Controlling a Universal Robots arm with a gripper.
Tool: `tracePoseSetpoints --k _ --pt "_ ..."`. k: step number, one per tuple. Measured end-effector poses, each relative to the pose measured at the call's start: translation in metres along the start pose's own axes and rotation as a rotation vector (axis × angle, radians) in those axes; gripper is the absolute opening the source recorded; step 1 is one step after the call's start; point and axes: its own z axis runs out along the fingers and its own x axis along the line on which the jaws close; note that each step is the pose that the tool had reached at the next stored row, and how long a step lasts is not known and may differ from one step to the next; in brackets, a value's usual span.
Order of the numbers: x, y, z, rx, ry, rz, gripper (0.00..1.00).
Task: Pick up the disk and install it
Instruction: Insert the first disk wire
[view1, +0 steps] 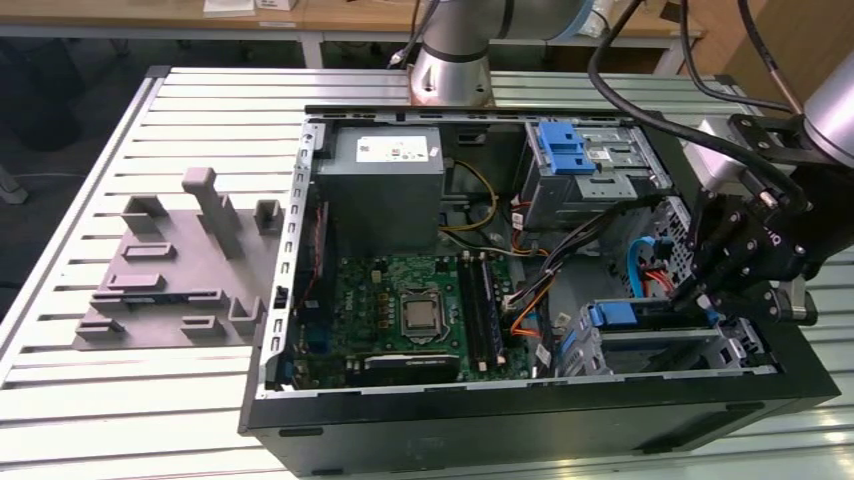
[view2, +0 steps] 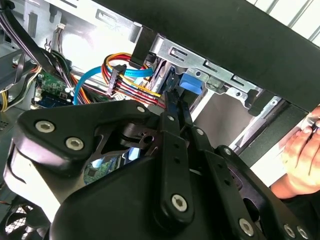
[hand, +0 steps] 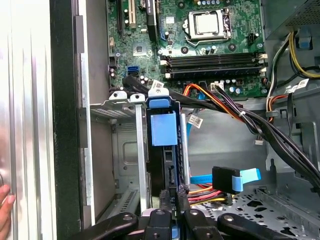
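Blue-railed silver metal disk (hand: 164, 165) sits edge-on in its bay, pincer (hand: 172, 197) at its edge; cables at three o'clock could snag.

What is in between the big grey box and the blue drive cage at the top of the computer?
In the exterior view, a bundle of yellow and black wires runs between the grey box and the cage.
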Motion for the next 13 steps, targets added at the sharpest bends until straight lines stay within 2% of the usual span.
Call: tracePoseSetpoints --k 4,5,6,7,11,13 --pt "0.0000 0.0000 0.0002 0.0000 -0.0001 0.000 0.17" --pt "0.0000 0.0000 0.0002 0.0000 -0.0005 0.000 0.23" --pt "0.0000 0.0000 -0.0003 0.0000 -0.0006 0.000 0.23" --pt "0.0000 0.0002 -0.0019 -0.0001 -0.0011 0.000 0.30" --pt "0.0003 0.0009 -0.0135 -0.0003 -0.0032 0.000 0.30" --pt "0.0004 0.0012 -0.0165 -0.0002 -0.0032 0.000 0.30"
